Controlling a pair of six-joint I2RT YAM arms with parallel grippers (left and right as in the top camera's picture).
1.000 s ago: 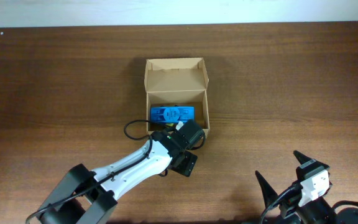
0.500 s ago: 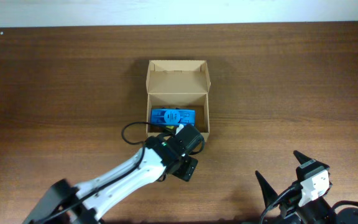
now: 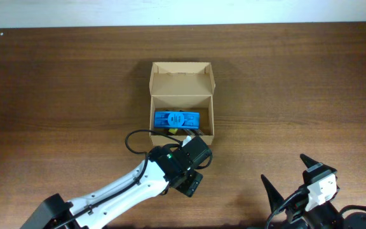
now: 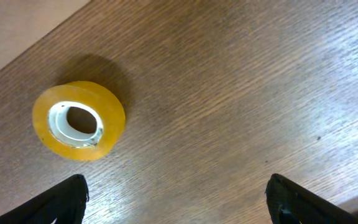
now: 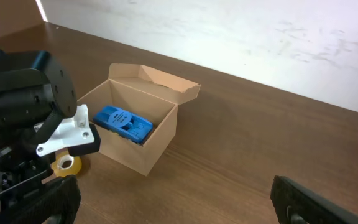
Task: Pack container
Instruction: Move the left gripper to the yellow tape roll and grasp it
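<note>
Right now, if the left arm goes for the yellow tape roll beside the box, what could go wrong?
1. The tape roll lies flat, off-centre under the open left gripper; closing may push it aside.
2. It sits close to the container wall, so a finger may bump that wall.
3. The blue block already takes part of the floor; the roll may end up tilted on it.

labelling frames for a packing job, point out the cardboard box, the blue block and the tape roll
cardboard box [image 3: 182, 79], overhead view, inside of open flap lid
blue block [image 3: 176, 118], overhead view, its top face
tape roll [image 4: 112, 121], left wrist view, yellow outer band
</note>
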